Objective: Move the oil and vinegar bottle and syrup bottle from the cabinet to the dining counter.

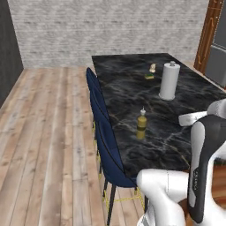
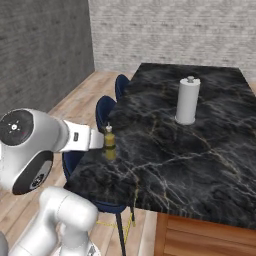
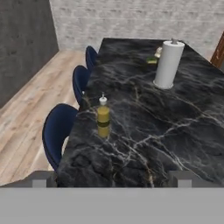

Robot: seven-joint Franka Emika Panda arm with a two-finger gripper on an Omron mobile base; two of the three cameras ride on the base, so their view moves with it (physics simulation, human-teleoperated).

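Gripper (image 3: 112, 178) jaws wide apart, holding nothing, oil bottle (image 3: 103, 117) upright on counter (image 3: 175, 127) ahead of fingertips, paper-towel roll (image 3: 168, 64) farther beyond, no legible labels

A white paper-towel roll (image 1: 169, 81) stands upright on a round base, and just beyond it a small yellow-and-green item (image 1: 150, 76) lies flat with a pale little object (image 1: 152, 67) right behind it, both too blurred to name, perhaps a sponge. Blue stools (image 3: 58, 130) line one long side in a row, seats tucked close to the edge. Pale wooden floorboards (image 1: 48, 132) run up to a whitish brick wall (image 2: 175, 30).
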